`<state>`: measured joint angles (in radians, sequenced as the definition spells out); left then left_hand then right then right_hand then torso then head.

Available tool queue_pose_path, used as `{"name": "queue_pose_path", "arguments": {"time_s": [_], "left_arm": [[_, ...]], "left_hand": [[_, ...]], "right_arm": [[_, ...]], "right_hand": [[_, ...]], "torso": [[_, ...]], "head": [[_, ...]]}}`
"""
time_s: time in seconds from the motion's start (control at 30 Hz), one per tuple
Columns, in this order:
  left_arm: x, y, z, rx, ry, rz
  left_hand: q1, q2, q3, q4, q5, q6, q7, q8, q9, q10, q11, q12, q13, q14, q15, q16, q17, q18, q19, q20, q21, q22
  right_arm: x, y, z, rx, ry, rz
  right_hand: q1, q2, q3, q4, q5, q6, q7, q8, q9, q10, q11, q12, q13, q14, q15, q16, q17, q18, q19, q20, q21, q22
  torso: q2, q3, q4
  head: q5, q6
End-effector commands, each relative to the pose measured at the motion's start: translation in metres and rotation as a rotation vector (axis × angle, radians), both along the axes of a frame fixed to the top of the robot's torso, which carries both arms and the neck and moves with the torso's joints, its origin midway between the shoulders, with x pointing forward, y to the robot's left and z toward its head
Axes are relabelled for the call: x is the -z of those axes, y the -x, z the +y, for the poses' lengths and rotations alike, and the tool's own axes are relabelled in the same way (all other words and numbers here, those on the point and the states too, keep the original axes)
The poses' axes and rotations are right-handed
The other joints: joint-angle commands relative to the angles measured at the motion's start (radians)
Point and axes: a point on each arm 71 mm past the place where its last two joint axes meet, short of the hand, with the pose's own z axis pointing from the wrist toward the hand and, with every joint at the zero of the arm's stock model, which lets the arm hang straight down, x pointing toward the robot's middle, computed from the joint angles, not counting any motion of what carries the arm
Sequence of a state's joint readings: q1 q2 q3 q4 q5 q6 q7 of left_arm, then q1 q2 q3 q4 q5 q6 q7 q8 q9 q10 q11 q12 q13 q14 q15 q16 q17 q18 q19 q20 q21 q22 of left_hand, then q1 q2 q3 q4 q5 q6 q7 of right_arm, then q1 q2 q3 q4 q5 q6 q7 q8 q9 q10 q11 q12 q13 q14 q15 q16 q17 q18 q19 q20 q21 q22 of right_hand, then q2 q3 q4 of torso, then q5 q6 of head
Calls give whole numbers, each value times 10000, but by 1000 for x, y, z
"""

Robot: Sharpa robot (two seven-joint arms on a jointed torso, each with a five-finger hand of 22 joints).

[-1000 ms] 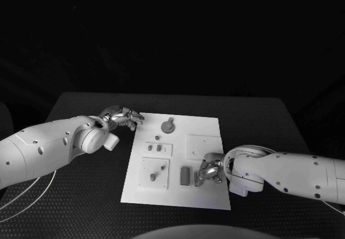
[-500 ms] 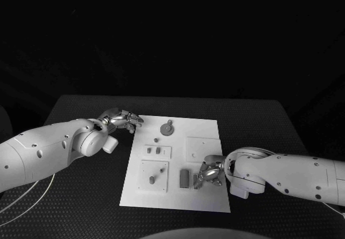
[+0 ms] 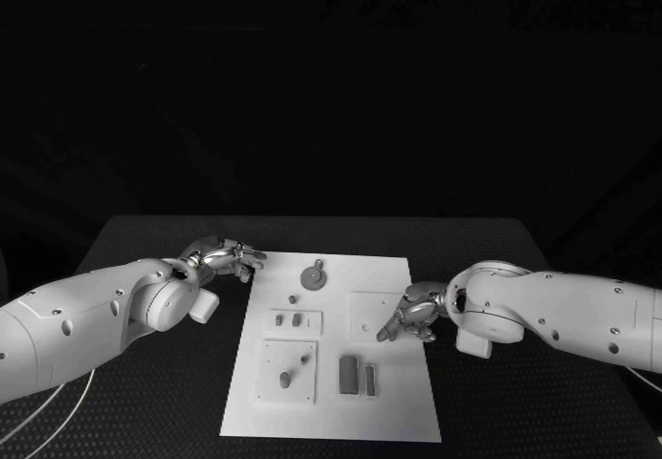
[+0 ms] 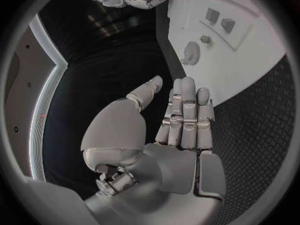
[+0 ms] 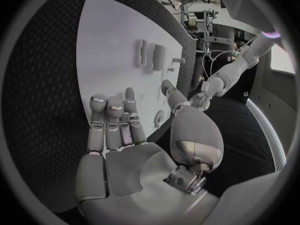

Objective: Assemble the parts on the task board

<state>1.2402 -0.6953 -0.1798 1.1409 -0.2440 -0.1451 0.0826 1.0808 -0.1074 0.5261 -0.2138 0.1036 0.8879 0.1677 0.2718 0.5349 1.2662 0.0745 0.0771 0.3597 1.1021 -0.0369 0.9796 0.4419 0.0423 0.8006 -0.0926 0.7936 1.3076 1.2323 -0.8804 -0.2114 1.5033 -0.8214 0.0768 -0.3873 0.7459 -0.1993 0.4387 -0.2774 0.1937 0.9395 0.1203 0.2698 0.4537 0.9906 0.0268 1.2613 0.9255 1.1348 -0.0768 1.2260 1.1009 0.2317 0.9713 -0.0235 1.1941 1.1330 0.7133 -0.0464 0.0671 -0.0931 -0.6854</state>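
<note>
Over the last second the right hand point(image 3: 409, 317) drew away from the pair of upright grey bars point(image 3: 359, 375) near the board's front edge and moved to the right edge of the task board point(image 3: 393, 421), beside the blank square plate point(image 3: 375, 309). The bars stood alone in their slot, so I'd read that placement as done. Its fingers point(image 5: 112, 122) were extended and apart, holding nothing. The left hand point(image 3: 228, 258) barely moved relative to the board: it hovered at the far-left corner, over the black worktop point(image 3: 165, 239), fingers point(image 4: 187, 110) straight and side by side, also holding nothing. The whole head view shifted, which was camera motion, not the board. On the board: the round gear part point(image 3: 315, 277) at the far end, two small pieces point(image 3: 294, 320) on the plate in front of it, and a peg piece point(image 3: 286, 380) on the near-left plate. Neither hand touched any part. Judgement: between steps, next pick not yet begun.
</note>
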Motion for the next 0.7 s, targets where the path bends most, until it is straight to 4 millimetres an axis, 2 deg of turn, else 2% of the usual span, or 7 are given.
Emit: {"name": "queue_pose_path", "arguments": {"time_s": [0.03, 0.2, 0.3, 0.4, 0.53, 0.6, 0.7], "left_arm": [[-5, -5, 6, -638, 654, -131], [-16, -16, 13, -1043, 1013, -402], [-23, -25, 17, -1342, 1168, -662], [-26, -31, 22, -1659, 1267, -883], [-31, -40, 25, -1904, 1487, -1193], [-32, -43, 26, -1847, 1616, -1285], [-34, -48, 25, -1852, 1711, -1530]], "left_hand": [[-85, 4, -48, 36, -76, -6, -41, 78, 7, 30, -20, -22, 24, 23, 28, -63, 16, -93, 68, -379, -42, 62], [-84, 59, -21, 9, -81, 142, -166, 178, 26, 133, -15, 7, 52, -412, 120, -583, -190, -109, -36, -320, -143, 78], [-147, 118, 41, -19, -89, 169, -262, 218, 23, 196, -36, 2, 67, -999, 519, -1617, -605, -91, -433, 27, -487, 16], [-262, 163, 97, -36, -159, -20, -317, 144, -15, -22, -16, -101, -9, -1614, 989, -2709, -912, -37, -1072, 514, -1089, -185], [-437, 175, 35, -78, -195, -580, -459, -117, -192, -1421, 64, -136, -549, -2871, 1329, -4006, -1102, -328, -2158, 914, -2098, -564], [-598, 111, -106, -82, -151, -786, -518, -218, -246, -2067, 66, -173, -794, -3290, 1381, -4328, -1169, -423, -2438, 1006, -2357, -666], [-993, 67, -615, -204, -189, -1487, -738, -550, -385, -3272, -1, -140, -1315, -4392, 1464, -5072, -1382, -423, -3365, 1464, -3072, -914]], "right_arm": [[-12, -23, -2, -78, -1749, -51], [-26, -67, -13, 836, -3107, -1980], [-33, -94, -15, 1714, -4166, -3015], [-36, -112, -18, 2310, -4732, -3862], [-35, -127, -22, 3397, -5696, -4458], [-31, -130, -20, 3886, -6289, -4520], [-22, -129, -13, 4203, -6961, -4449]], "right_hand": [[41, 182, -72, -54, 90, -215, 183, 37, -5, -117, 4, -23, -30, -107, -9, -30, -21, 301, -100, -1, -88, -27], [218, 563, -349, -108, 168, -237, 191, 49, -3, -265, 16, -123, -194, -213, 3, -121, -108, 301, -249, 70, -208, -77], [615, 842, -263, -121, 164, -160, 165, 110, 31, -527, 22, -533, -563, -481, 32, -492, -361, 292, -497, 105, -507, -222], [1016, 1074, -25, -58, 70, -233, 247, 95, 41, -723, 84, -1036, -1092, -805, 108, -1029, -789, 221, -872, 376, -988, -455], [1458, 1142, 989, 62, -283, -494, 498, 63, 65, -1553, 478, -3517, -3186, -2222, 942, -3349, -2360, -187, -2367, 1150, -3180, -1587], [1455, 1191, 1267, 63, -225, -645, 536, 34, 59, -1853, 790, -4644, -4095, -2802, 1381, -4412, -3069, -382, -3091, 1423, -4136, -2105], [1464, 1228, 1527, -2, -235, -992, 412, -35, 48, -2082, 1166, -6475, -5532, -3454, 2003, -6224, -4308, -630, -3975, 1811, -5497, -2930]], "torso": [[-154, 0, 12], [-307, -2, 19], [-405, -12, 16], [-501, -8, 12], [-596, 1, 52], [-627, 12, 56], [-723, 2, 21]], "head": [[-47, 478], [-67, 1018], [-50, 1416], [-31, 1685], [58, 2077], [104, 2197], [160, 2254]]}}
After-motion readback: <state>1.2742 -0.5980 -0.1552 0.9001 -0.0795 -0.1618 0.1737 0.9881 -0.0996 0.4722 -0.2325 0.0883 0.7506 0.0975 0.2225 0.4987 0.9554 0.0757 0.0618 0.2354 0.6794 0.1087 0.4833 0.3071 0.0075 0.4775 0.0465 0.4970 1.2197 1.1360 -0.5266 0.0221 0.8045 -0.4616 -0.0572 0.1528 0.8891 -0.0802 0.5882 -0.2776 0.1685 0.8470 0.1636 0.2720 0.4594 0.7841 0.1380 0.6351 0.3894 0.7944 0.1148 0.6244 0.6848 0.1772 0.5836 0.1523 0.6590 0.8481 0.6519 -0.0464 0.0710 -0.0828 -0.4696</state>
